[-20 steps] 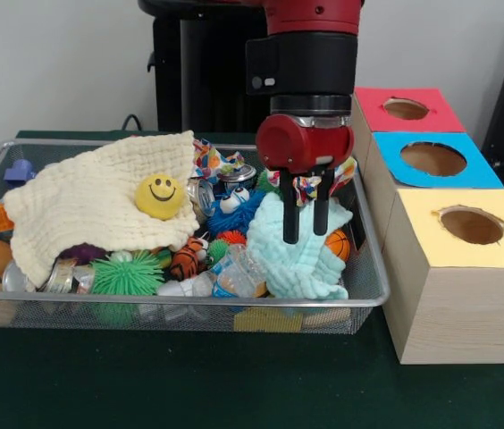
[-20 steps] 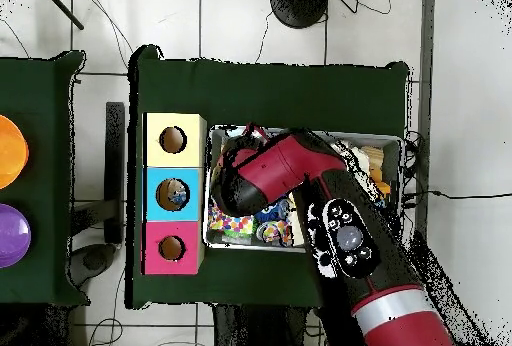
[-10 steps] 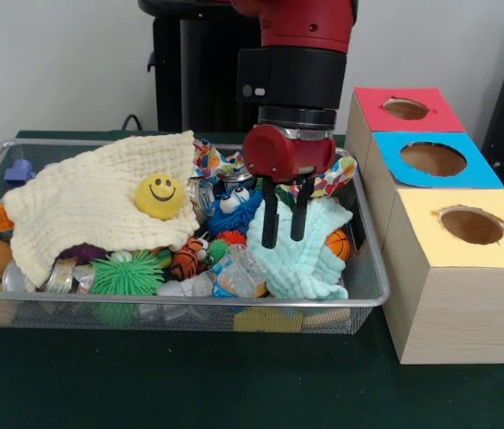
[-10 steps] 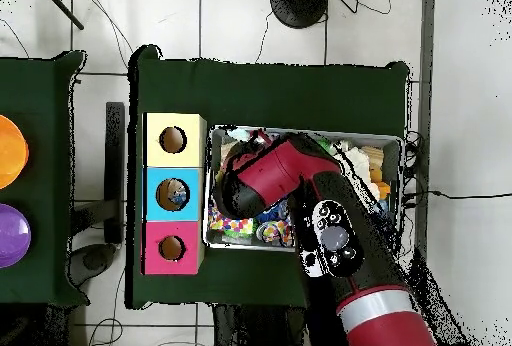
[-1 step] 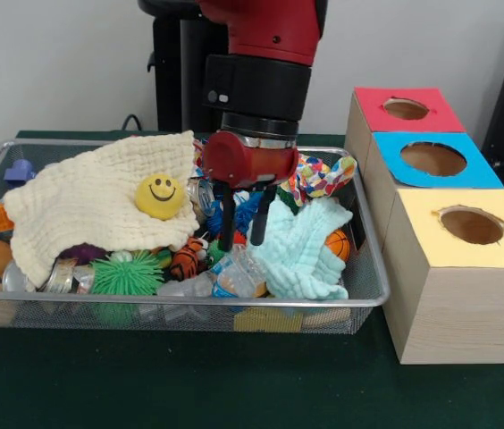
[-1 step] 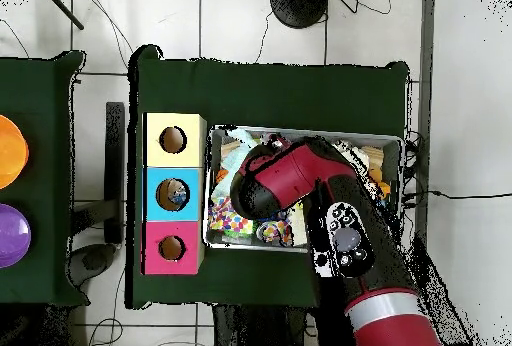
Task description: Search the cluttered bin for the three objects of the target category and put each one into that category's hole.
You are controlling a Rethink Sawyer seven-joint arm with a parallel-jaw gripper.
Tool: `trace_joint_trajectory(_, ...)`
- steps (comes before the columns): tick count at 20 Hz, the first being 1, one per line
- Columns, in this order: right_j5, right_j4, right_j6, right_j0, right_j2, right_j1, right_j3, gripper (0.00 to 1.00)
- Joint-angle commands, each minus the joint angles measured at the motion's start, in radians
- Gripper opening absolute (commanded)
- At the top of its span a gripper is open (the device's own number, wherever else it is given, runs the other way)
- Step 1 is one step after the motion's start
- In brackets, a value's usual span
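Front camera is sitting low and close, facing across the bench [image 5: 234, 384] at the wire bin [image 5: 359, 295] and boxes [image 5: 453, 268]. Overhead camera is looking straight down from high up, sharing bin [image 6: 212, 232], boxes [image 6: 173, 194] and arm [image 6: 365, 272].

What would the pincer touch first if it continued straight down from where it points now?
Most likely the blue furry toy with the small orange toy beside it. The open pincer hangs just above them, though depth is uncertain.

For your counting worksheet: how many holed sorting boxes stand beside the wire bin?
3, in a row: yellow box nearest the camera, blue box in the middle, red box farthest.
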Motion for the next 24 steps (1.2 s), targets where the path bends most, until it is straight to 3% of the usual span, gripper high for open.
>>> trace_joint_trajectory(1, 0.005, -0.005, 0.086, -0.022, -0.052, 0.056, -0.033, 1.00)
trace_joint_trajectory(14, -0.019, -0.010, 0.103, -0.006, -0.084, 0.087, -0.061, 1.00)
trace_joint_trajectory(24, -0.021, 0.096, 0.119, -0.040, -0.038, 0.092, -0.008, 1.00)
